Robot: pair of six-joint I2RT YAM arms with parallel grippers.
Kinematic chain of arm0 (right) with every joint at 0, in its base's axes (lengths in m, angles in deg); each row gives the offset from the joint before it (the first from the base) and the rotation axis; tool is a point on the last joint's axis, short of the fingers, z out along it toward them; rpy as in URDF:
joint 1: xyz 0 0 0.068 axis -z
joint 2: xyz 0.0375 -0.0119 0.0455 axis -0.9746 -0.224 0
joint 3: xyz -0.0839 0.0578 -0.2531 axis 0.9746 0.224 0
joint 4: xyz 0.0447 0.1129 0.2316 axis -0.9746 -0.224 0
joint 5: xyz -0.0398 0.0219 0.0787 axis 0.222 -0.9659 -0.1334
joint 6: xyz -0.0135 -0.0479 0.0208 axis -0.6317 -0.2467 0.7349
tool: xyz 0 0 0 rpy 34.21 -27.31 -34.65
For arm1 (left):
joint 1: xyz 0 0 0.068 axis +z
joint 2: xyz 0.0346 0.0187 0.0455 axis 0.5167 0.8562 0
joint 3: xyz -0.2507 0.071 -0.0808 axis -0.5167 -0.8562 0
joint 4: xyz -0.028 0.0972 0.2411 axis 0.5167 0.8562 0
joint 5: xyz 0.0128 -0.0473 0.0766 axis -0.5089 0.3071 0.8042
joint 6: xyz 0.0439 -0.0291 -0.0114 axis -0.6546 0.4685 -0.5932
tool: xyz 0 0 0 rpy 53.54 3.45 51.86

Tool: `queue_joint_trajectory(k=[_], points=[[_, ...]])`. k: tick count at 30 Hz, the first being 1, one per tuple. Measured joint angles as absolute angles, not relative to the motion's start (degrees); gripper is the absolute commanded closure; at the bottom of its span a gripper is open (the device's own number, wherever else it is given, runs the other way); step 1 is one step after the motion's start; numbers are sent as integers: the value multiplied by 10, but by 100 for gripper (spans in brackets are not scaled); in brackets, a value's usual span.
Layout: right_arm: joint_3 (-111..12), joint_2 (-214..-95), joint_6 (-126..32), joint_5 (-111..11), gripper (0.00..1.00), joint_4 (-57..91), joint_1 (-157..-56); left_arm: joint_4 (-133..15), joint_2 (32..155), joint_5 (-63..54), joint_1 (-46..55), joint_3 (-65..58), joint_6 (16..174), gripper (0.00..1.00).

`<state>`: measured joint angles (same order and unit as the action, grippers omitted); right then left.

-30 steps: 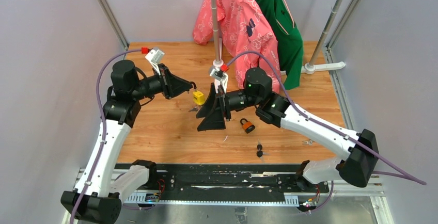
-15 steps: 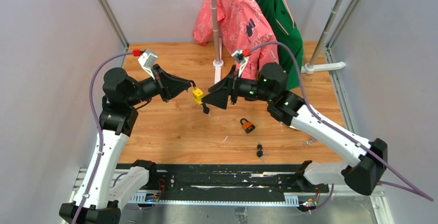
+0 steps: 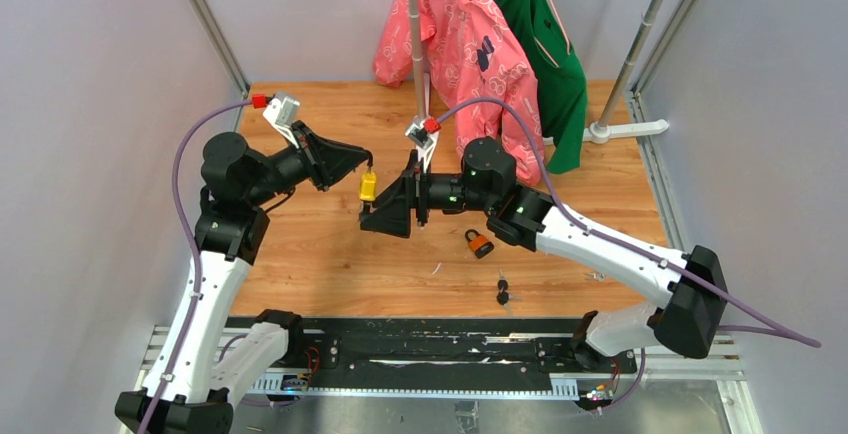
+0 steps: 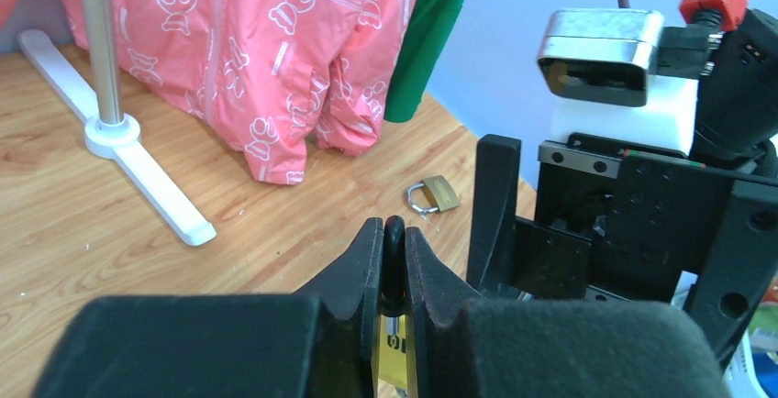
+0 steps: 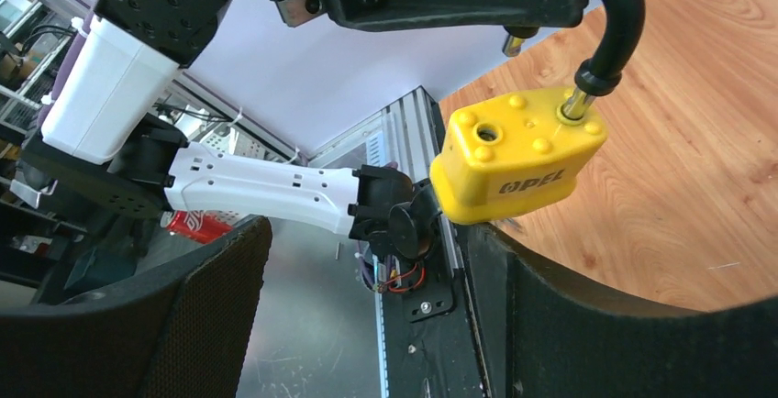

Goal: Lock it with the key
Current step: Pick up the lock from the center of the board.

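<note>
- the left fingers (image 4: 353, 274) are pressed onto the black-sleeved shackle (image 5: 616, 13) of a yellow padlock (image 5: 514, 164), which hangs in the air above the wooden table (image 3: 320, 254), between the two arms.
- the right fingers (image 5: 156, 325) stand spread wide and empty, level with the padlock's body and just beside it; whether one of them touches it cannot be told.
- the shackle looks open: one leg sits in the body, while its other end hangs free above an empty hole on top.
- a black-headed key sits in the underside of the yellow padlock; a small bunch of keys (image 3: 503, 290) lies on the table, well apart from both sets of fingers and near an orange padlock (image 3: 479, 245).
- judged from this, the task is partway along: the lock is lifted and presented with the key in it, while closing the shackle and turning the key appear left to do.
- the padlock's underside, where the key sits, faces away from every camera, and the keys are too small to count.
</note>
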<state>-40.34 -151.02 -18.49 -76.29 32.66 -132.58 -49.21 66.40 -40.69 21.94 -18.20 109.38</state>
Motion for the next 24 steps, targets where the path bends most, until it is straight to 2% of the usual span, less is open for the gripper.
queue_joint_trajectory(k=[12, 18, 24], points=[[-411, -1500, -198, -686, 18, 306, -1326, -535, 668, -369, 217, -202, 1144, 100], [-484, -1551, -197, -688, 26, 304, -1326, -541, 668, -342, 199, -229, 1175, 100], [-484, -1537, -212, -668, 22, 278, -1325, -538, 668, -316, 194, -235, 1191, 100]])
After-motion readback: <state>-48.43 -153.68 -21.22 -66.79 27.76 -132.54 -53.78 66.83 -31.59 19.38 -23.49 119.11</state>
